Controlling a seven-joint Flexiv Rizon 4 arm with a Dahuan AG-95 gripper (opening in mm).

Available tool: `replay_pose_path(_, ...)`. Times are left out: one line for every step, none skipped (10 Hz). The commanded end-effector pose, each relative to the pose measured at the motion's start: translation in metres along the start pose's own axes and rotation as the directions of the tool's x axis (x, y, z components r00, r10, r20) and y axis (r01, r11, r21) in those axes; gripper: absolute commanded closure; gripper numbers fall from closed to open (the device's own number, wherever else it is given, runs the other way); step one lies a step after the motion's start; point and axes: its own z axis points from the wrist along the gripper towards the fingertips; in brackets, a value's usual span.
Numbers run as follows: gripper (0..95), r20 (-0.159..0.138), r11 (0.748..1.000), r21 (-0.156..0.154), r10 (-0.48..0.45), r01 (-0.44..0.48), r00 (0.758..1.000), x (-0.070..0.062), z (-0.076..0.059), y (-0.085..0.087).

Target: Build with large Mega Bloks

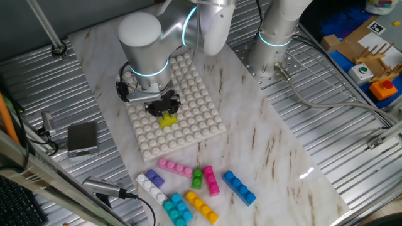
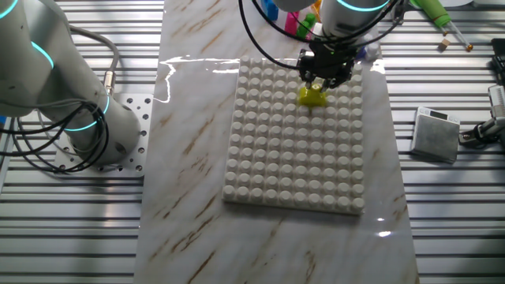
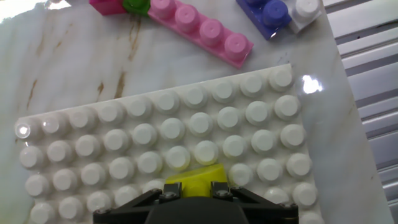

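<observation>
Gripper [image 1: 165, 110] fingers clamped on short yellow brick [image 1: 168, 120], apparently seated on white studded baseplate [image 1: 201, 119]; contact partly hidden.

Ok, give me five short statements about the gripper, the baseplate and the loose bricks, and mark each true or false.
1. The gripper is at a short yellow brick on the white studded baseplate. True.
2. The yellow brick sits at the baseplate's exact middle. False: it lies toward the edge nearest the loose bricks.
3. The long pink brick lies off the baseplate on the marble tabletop. True.
4. The blue brick is stacked on the baseplate. False: it lies loose on the tabletop.
5. Several bricks are already mounted. False: only the yellow one is on the baseplate.
</observation>
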Motion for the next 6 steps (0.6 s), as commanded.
replay_pose_path(95.0, 0.001, 1.000, -0.001, 0.001, -0.001, 1.000, 0.0003, 0.0005, 0.0004)
replay_pose_path(95.0, 0.001, 1.000, -0.001, 0.000, 0.000, 1.000, 0.0003, 0.0005, 0.0004)
replay_pose_path(95.0, 0.004, 1.000, -0.002, -0.001, 0.001, 1.000, 0.0003, 0.0005, 0.0004)
replay_pose_path(95.0, 0.008, 1.000, -0.004, 0.002, -0.002, 1.000, 0.0004, -0.0001, 0.0003)
replay_pose_path(95.0, 0.005, 1.000, -0.004, 0.010, -0.010, 1.000, 0.0009, -0.0031, 0.0002)
replay_pose_path(76.0, 0.006, 1.000, -0.005, 0.002, -0.002, 1.000, 0.0013, -0.0061, 0.0000)
